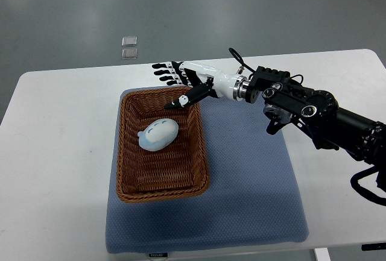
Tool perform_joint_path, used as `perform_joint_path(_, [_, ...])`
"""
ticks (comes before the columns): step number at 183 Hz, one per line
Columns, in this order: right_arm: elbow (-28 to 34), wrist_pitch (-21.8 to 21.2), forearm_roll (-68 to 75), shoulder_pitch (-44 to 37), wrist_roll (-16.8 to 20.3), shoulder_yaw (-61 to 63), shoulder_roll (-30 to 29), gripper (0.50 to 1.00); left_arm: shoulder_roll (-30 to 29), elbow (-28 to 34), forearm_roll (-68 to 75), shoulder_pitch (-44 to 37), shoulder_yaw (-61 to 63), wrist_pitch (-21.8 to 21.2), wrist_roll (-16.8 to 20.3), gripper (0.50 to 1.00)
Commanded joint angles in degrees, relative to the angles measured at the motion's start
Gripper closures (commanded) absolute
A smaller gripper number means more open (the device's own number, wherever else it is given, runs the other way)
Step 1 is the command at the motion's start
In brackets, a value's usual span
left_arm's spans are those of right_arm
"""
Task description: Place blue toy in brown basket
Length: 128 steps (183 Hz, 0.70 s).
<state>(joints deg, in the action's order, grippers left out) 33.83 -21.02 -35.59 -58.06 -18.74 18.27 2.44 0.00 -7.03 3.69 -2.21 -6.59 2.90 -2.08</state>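
Blue toy: pale blue rounded plush toy with a white underside; lies on its side inside the basket, upper middle of the floor, touching no wall that I can see.
Right robot hand: white-and-black fingered right robot hand, arm entering from the right edge; hovers over the far rim of the basket, fingers spread flat and pointing left, thumb angled down toward the basket interior. Holds nothing.
Clearance: thumb tip sits near the toy but apart from it; a gap of bare wicker shows between them.
Judgement on pose: spread fingers with the toy loose below read as a release already made; the hand is placed above the rim, probably so the toy dropped inside the walls and did not land on the edge.
Left robot hand: not visible.
Basket: brown woven wicker rectangular basket, upright, long axis running away from the camera, slightly skewed.
Mat: blue-grey padded fabric mat under the basket; likely there to cushion things and keep the basket from sliding.
Table: white table carrying the mat.
Floor: grey floor beyond the table, two small clear squares lying on it.
Task status: toy in basket; placing looks complete.
Risk: low; a backing-out thumb could catch the rim.
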Motion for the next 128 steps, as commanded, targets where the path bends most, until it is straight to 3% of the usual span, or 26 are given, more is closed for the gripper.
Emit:
perform_joint_path(1, [-2.9,0.1,6.9,0.5,2.4,0.0,0.1,0.589,0.0,0.0,0.0,0.0,0.0,0.0,0.1,0.5])
perform_joint_path(86, [-8.5,0.7,39.5,3.7,9.4,0.1,4.8,0.589,0.0,0.0,0.0,0.0,0.0,0.0,0.1,0.5])
perform_joint_path(128, [-10.4,-0.2,42.1,5.7,9.6,1.8,4.8,0.589,0.0,0.0,0.0,0.0,0.0,0.0,0.0,0.5])
